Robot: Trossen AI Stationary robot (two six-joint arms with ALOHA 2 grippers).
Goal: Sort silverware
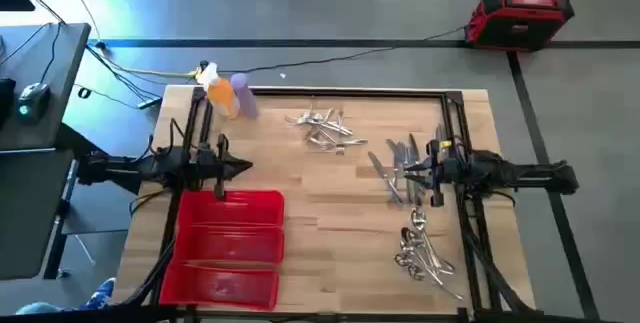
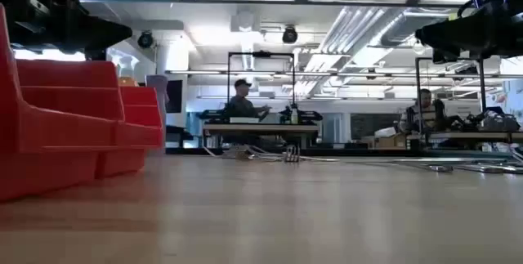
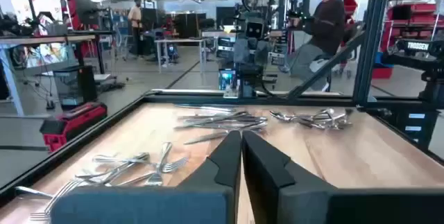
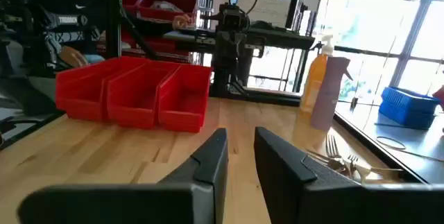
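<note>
Three piles of silverware lie on the table (image 1: 330,208) and none of it is in the tray (image 1: 228,246) yet, so as far as you can see the sorting has not begun. The forks (image 1: 322,128) sit near the far edge, the knives (image 1: 398,163) lie just beside the right gripper (image 1: 432,171), and the spoons (image 1: 420,253) are heaped nearer the front on the right. Your tray, with its three compartments, stands at the front left, and the high view shows nothing shiny inside it.

Your left gripper (image 1: 236,168) hovers just above the tray's far edge, fingers (image 3: 229,158) pressed together and holding nothing. Your right gripper hangs over the knives; its fingers (image 4: 211,156) stand slightly apart, with nothing between them.

Two bottles (image 1: 225,93) stand at the far left corner, well apart from the work.

Everything is left to do: each pile must cross the table to its own compartment.
</note>
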